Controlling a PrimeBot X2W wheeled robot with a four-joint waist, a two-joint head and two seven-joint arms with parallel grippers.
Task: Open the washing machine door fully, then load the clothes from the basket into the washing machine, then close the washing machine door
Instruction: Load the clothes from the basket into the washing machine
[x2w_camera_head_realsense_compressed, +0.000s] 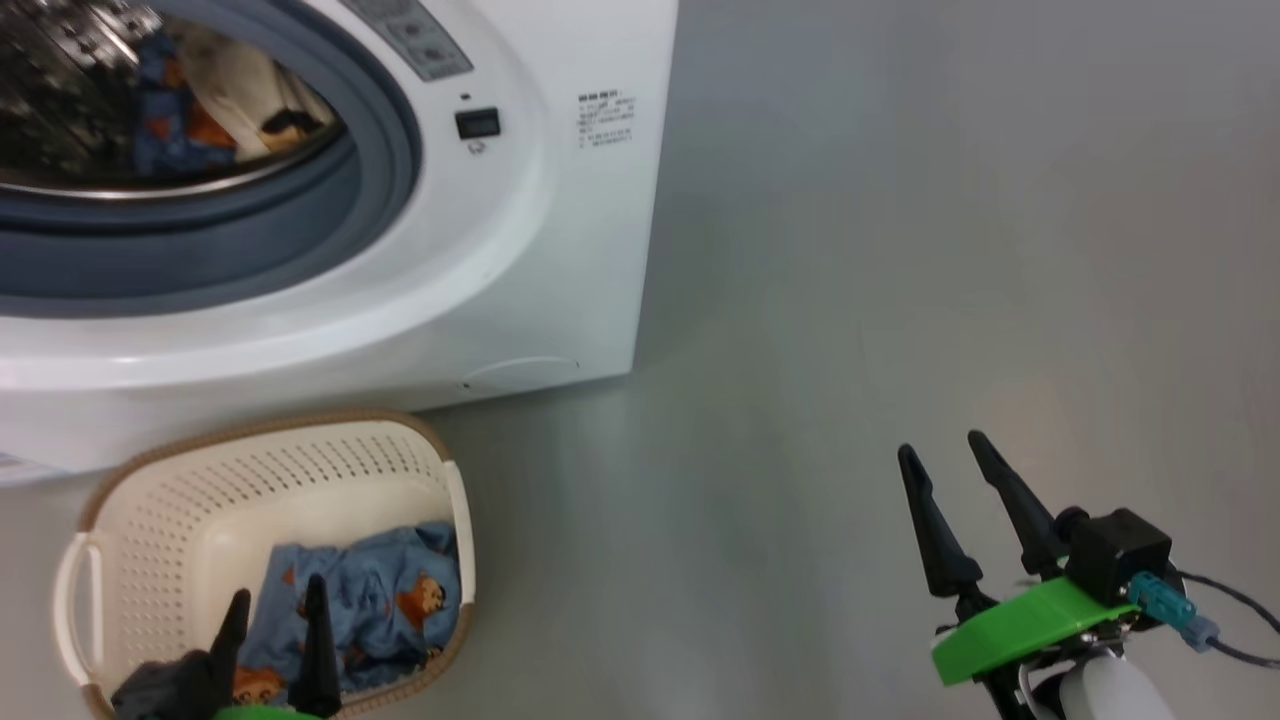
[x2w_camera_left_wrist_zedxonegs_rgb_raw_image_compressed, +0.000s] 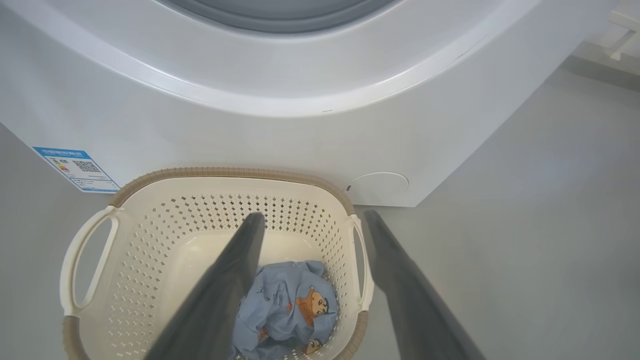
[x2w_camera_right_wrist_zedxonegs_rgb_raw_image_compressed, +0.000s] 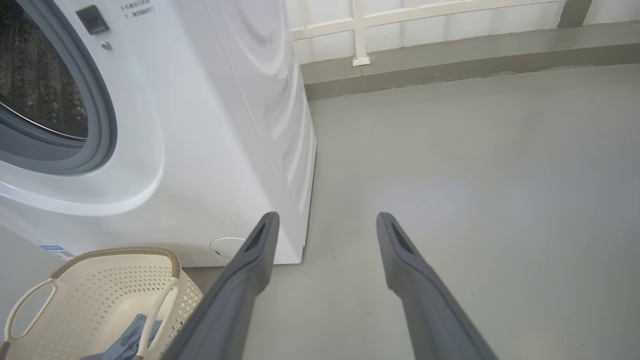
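- Our left hand (x2w_camera_head_realsense_compressed: 278, 590) hangs with its fingers spread wide and nothing between them.
- Just under it lie the clothes (x2w_camera_left_wrist_zedxonegs_rgb_raw_image_compressed: 290, 300) left to load: one blue bear-print piece, bunched against the side wall of the basket (x2w_camera_left_wrist_zedxonegs_rgb_raw_image_compressed: 225, 172). In the left wrist view one finger lines up with the cloth and the other with the basket's side handle. A straight drop could land that finger on the rim instead of beside the fabric.
- Tucked into a corner like that, the piece may be caught by one fold only, then slip or trail on the lift.
- The basket looks light, so a push from our fingers could tip it or slide it across the floor (x2w_camera_head_realsense_compressed: 850, 250).
- Beyond the hand stands the washing machine (x2w_camera_head_realsense_compressed: 560, 250), its drum mouth uncovered. Blue and cream garments (x2w_camera_head_realsense_compressed: 200, 100) already lie inside. A trailing piece could drape over the grey-blue seal (x2w_camera_head_realsense_compressed: 385, 150) and foul the door later.
- Our right hand (x2w_camera_head_realsense_compressed: 940, 445), also wide open and empty, hovers over bare floor, well apart from the basket.
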